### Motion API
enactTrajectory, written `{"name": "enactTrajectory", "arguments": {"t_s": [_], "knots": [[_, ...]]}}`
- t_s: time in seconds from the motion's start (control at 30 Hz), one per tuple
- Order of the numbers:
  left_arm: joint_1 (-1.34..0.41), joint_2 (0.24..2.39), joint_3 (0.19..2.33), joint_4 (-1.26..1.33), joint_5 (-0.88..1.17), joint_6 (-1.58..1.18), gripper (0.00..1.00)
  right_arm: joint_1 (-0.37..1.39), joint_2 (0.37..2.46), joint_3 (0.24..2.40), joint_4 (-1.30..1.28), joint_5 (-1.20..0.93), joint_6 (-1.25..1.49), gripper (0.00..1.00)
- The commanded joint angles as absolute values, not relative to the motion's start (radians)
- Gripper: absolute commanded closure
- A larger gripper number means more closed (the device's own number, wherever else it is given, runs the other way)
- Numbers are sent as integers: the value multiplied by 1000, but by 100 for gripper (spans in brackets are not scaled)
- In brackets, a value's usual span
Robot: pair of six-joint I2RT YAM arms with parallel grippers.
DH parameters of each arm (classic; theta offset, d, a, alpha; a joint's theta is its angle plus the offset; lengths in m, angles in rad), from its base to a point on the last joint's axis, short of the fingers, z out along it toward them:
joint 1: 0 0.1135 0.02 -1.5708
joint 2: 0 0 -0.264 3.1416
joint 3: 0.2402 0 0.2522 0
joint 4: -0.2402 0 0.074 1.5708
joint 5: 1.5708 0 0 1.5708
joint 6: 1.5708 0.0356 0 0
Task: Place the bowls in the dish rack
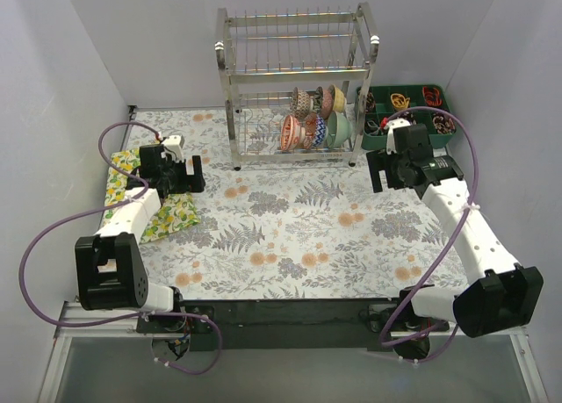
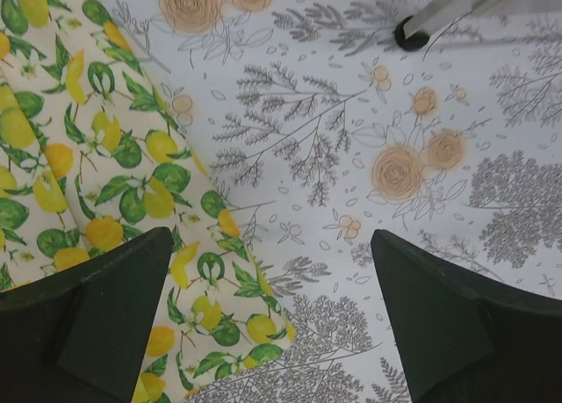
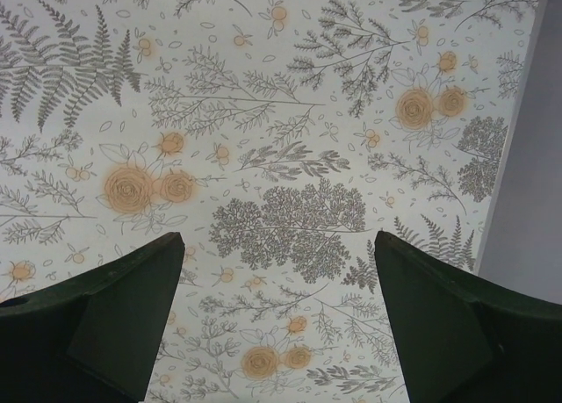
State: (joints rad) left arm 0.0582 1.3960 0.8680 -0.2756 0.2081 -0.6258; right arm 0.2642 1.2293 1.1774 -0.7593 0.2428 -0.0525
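Observation:
The chrome two-tier dish rack [image 1: 299,78] stands at the back middle of the table. Several bowls stand on edge in its lower tier: an orange-red patterned one [image 1: 291,131] at the left, a dark patterned one [image 1: 317,129] and a pale green one [image 1: 342,129] at the right, with more behind them [image 1: 318,100]. My left gripper [image 1: 191,172] is open and empty, left of the rack, over the edge of a lemon-print cloth [image 2: 97,157]; its own view shows the jaws wide apart [image 2: 270,245]. My right gripper [image 1: 377,171] is open and empty, right of the rack, over bare tablecloth [image 3: 279,245].
A dark green compartment tray [image 1: 409,113] with small items sits at the back right beside the rack. The lemon cloth [image 1: 149,201] lies at the left. A rack foot [image 2: 411,36] shows in the left wrist view. The grey wall [image 3: 527,175] is close on the right.

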Motion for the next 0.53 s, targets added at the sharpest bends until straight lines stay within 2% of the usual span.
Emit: {"name": "enactTrajectory", "arguments": {"t_s": [0.0,0.23,0.5], "knots": [[64,1382,893,-192,233,-675,2,268,1284,1250,-726,284,-54,2],[64,1322,799,-130,221,-687,2,268,1316,1253,-671,247,-58,2],[64,1338,805,-138,215,-675,2,268,1327,1226,-635,244,-60,2]]}}
